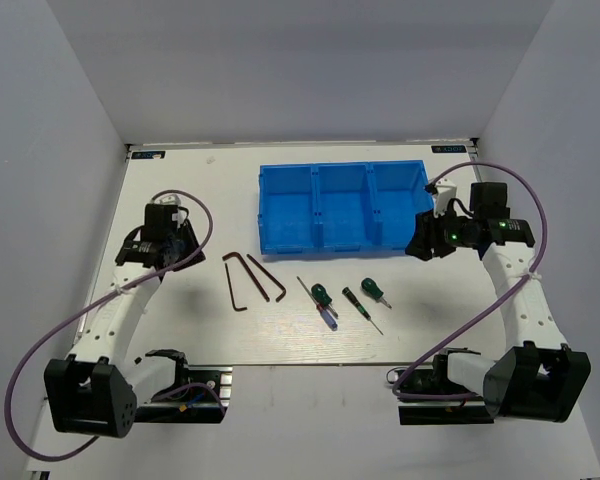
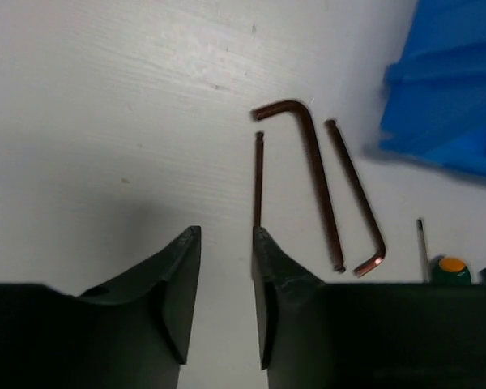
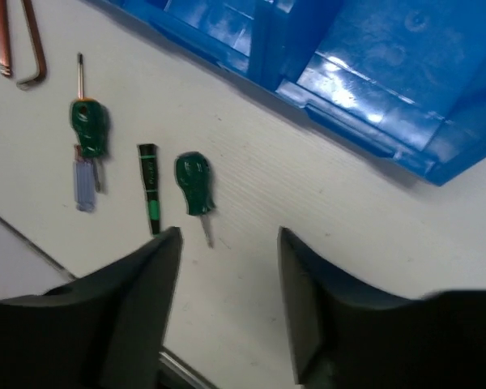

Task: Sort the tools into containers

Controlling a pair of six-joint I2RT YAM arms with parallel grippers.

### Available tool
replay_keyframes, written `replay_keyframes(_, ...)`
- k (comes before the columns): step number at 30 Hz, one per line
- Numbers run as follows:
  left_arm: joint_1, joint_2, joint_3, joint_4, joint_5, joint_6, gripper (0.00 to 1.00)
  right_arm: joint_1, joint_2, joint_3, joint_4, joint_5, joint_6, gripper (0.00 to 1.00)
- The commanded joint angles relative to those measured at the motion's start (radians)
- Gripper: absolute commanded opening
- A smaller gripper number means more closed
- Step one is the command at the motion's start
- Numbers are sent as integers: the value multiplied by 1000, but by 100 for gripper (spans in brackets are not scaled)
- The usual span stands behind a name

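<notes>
The left gripper (image 1: 177, 232), seen from above, hangs over the white table (image 1: 180, 180) at the 9 o'clock side, its jaws narrowly parted and empty. The right gripper (image 1: 421, 246) is about half open, just off the 3 o'clock end of the bright blue three-compartment plastic tray (image 1: 264, 205).

On the left wrist, the dark L-shaped hex keys (image 2: 317, 174) lie at 1 o'clock of the left gripper (image 2: 227, 235).

On the right wrist, the right gripper (image 3: 227, 243) holds nothing. The stubby green-handled screwdrivers (image 3: 194, 178) lie at its 11 o'clock, on the table.

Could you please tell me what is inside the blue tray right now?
Nothing shows inside the blue tray: all three compartments look bare in the overhead view. The right gripper covers its near right corner, so that bit is unseen.
</notes>
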Motion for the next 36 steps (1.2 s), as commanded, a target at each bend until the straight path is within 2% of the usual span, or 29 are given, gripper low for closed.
replay_keyframes(1,2,44,-12,-30,-25,-37,48,5,14,-1,-24,-69,16,53)
replay_keyframes(3,-9,96,-35,-39,-51,-53,62,3,33,2,-37,-72,33,14)
replay_keyframes(4,-9,110,-48,-39,-39,-53,66,5,34,2,-43,-74,33,10)
replay_keyframes(6,-9,136,-80,-6,-23,-65,67,5,29,-22,-32,-80,36,11)
replay_keyframes(7,-9,156,-91,11,-23,-65,67,3,23,-30,-21,-80,42,17)
replay_keyframes(10,-9,182,-117,88,24,-65,67,3,11,-68,5,-79,45,22)
replay_keyframes(15,-29,253,-138,198,112,-42,65,5,32,-76,6,-72,45,24)
replay_keyframes(21,-61,351,-117,254,168,-22,62,5,52,-79,5,-69,45,25)
replay_keyframes(29,-155,469,-63,214,55,-31,60,5,58,-91,9,-62,45,26)
replay_keyframes(33,-198,541,-8,137,-58,-60,47,3,63,-90,9,-56,45,26)
replay_keyframes(36,-238,598,21,39,-158,-73,42,2,67,-81,5,-48,42,26)
